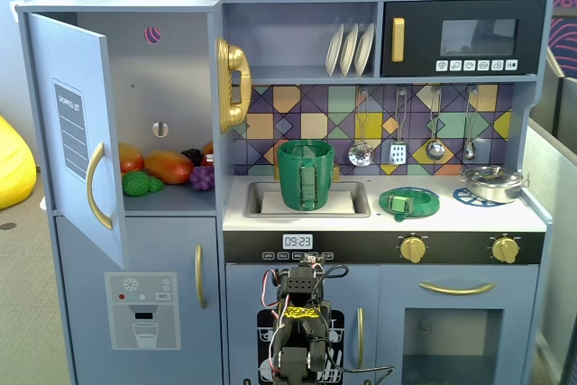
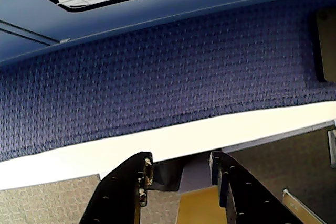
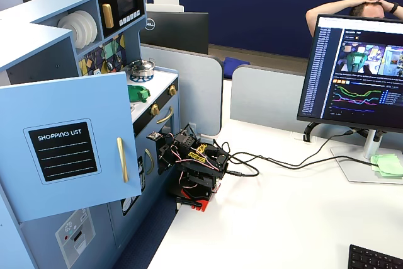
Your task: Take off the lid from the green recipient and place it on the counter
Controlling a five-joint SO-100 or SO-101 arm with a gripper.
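One arm: the small black robot arm (image 3: pixel 192 167) sits folded low on the white table, in front of the blue toy kitchen's lower doors, well below the worktop.
Gripper: the black two-finger gripper (image 2: pixel 179 174) points down at blue carpet and the table edge; its fingers stand apart with nothing between them.
Lid: the flat round green plastic lid (image 1: pixel 409 202) with a blocky knob lies on the white counter (image 1: pixel 451 215), right of the sink and left of the silver metal pan (image 1: pixel 491 184).
Recipient: the tall dark-green plastic pot (image 1: pixel 306 174) with a lighter strap handle stands upright in the sink basin, uncovered.
Front fixed view only: the pot, the toy fruit (image 1: pixel 167 169) on the fridge shelf and the hanging utensils.
Side fixed view only: the computer monitor (image 3: pixel 359 74), cables, a seated person behind it, and the open fridge door (image 3: pixel 69 146) hiding the sink.
Wrist view only: the parted fingers, seen up close.
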